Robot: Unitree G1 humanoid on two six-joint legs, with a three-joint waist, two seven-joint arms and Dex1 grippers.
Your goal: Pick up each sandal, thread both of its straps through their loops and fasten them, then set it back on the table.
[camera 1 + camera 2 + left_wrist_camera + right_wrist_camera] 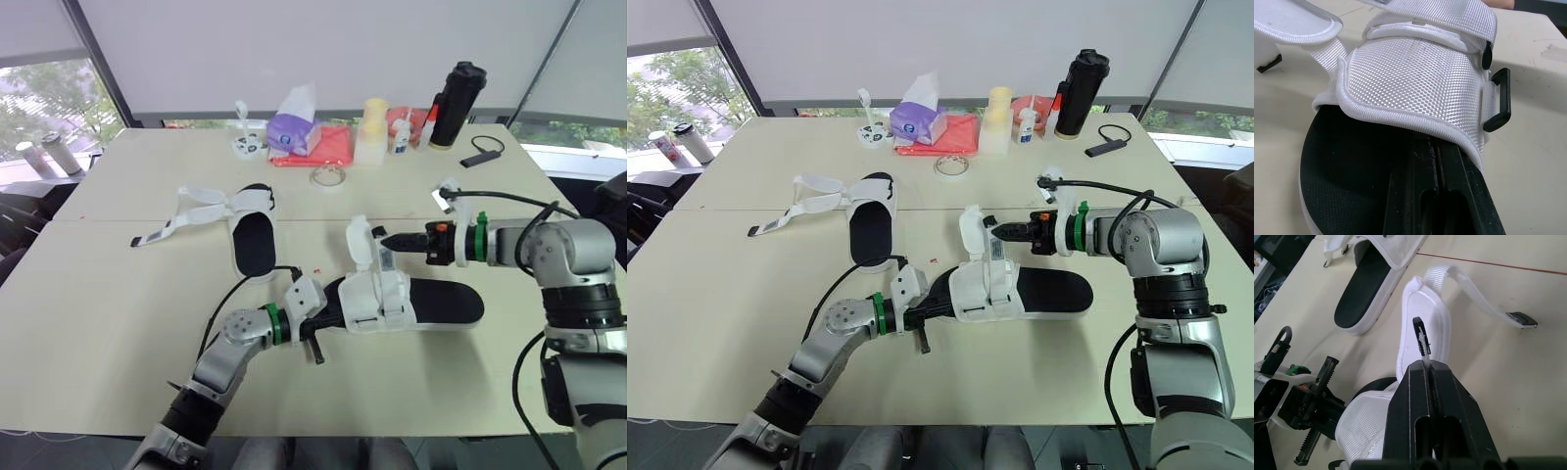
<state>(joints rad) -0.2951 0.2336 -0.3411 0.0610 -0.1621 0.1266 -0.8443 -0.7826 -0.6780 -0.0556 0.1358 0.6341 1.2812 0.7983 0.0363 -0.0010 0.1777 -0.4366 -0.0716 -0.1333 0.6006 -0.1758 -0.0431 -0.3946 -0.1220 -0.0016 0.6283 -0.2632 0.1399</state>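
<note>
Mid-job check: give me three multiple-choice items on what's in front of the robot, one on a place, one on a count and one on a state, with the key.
1. Where does the far sandal lie?
A) on the table, beyond the near sandal and to the robot's left
B) stacked on the near sandal
C) at the table's right edge

2. How many sandals are there?
A) one
B) two
C) three

3. How is the right gripper?
A) open, touching nothing
B) shut on a strap of the near sandal
C) shut on the far sandal

Key:
1 A, it rests apart with its straps spread open.
2 B, one near and one far.
3 B, the right wrist view shows the fingers closed with the strap tip sticking out.
</note>
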